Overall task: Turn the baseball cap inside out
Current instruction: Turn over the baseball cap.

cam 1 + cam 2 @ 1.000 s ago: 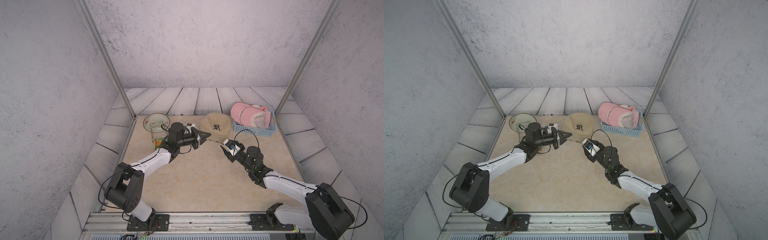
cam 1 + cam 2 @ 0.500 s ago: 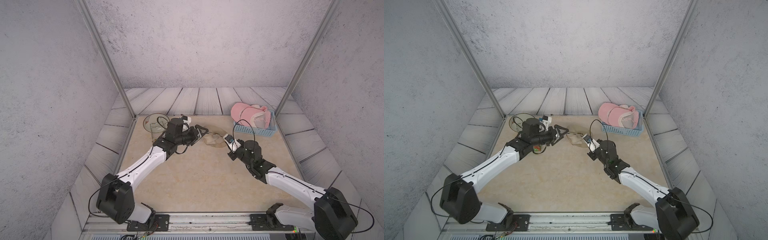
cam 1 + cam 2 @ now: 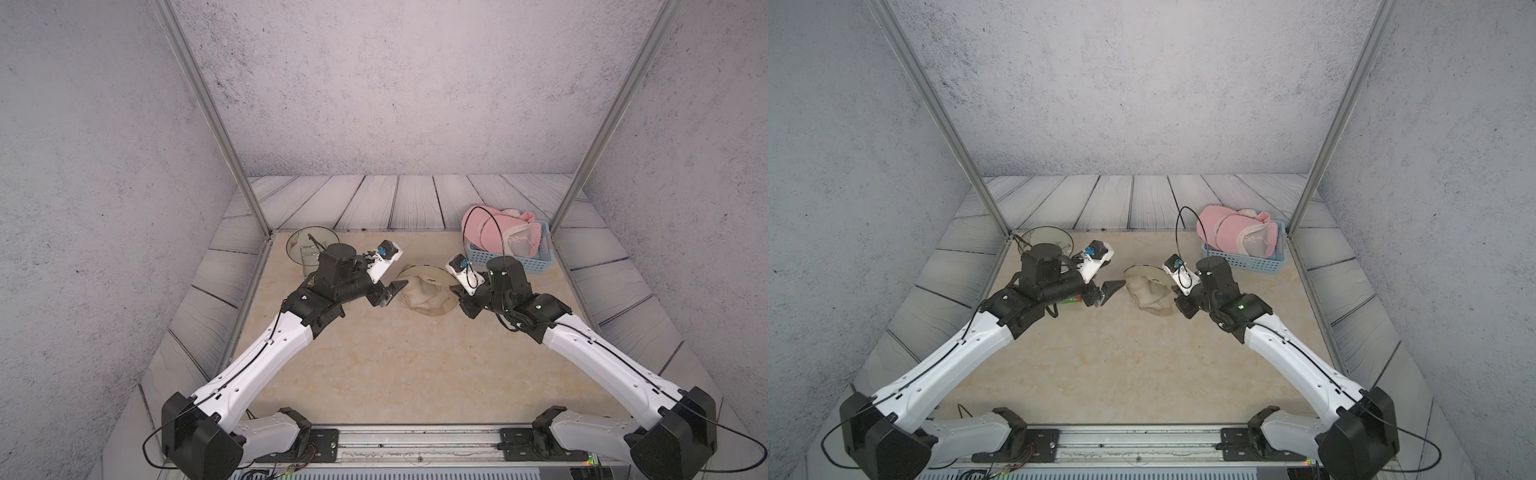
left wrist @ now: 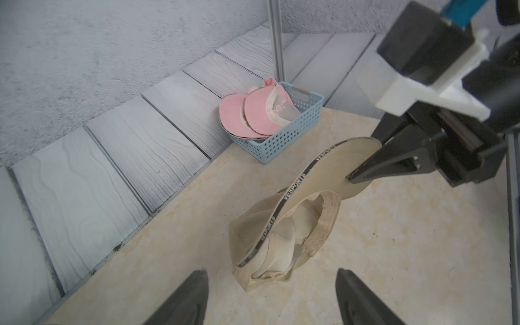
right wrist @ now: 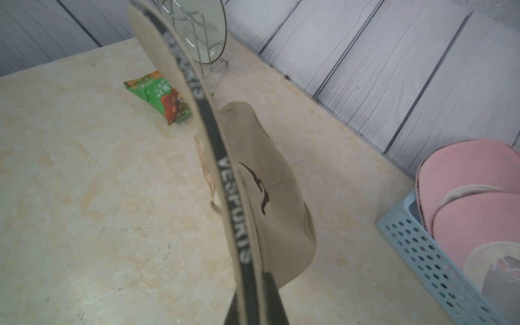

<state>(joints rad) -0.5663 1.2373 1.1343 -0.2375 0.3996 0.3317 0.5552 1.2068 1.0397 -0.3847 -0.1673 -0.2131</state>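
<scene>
The beige baseball cap point(image 3: 426, 293) hangs crumpled in the air between my two grippers, and both top views show it point(image 3: 1148, 297). In the left wrist view its opening and stained sweatband point(image 4: 323, 225) face my left gripper point(image 4: 271, 284), which is open just short of the cap's back edge, touching nothing. My right gripper point(image 3: 459, 297) is shut on the brim point(image 4: 337, 166), holding it on edge. The right wrist view shows the brim's black lettered edge point(image 5: 236, 219) running out from the gripper point(image 5: 259, 298). Beside it is the crown point(image 5: 270, 183) with a black letter R.
A blue basket point(image 3: 536, 259) with pink caps point(image 3: 494, 228) stands at the back right, close behind my right arm. A glass lid on a wire rack point(image 3: 307, 245) stands at the back left. A green snack packet point(image 5: 160, 98) lies near it. Metal posts point(image 3: 249, 195) mark the back corners.
The cap has come forward and turned, and now hangs in the air with the opening showing. My right gripper has shut on the brim. My left gripper has opened and let go.
</scene>
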